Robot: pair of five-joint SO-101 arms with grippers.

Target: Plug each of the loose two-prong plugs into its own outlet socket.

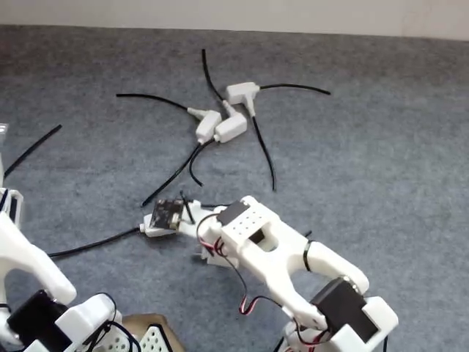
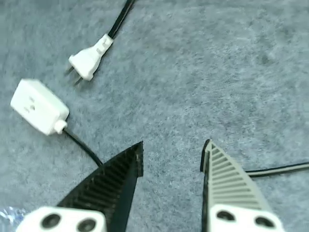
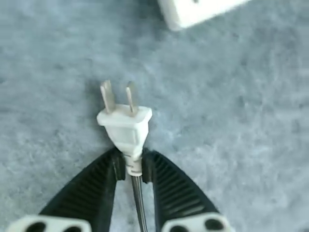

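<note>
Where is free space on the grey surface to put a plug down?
Free: the grey carpet right of the white T-shaped socket block and its black cable. Crowded: the white plugs and sockets beside that block, and near the right hand holding a white two-prong plug.

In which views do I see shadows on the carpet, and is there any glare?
High view: even light, faint shadow under an arm on the carpet. Right wrist view: soft shadow beside the held plug. Left wrist view: thin shadows at the socket and loose plug; no glare anywhere.
</note>
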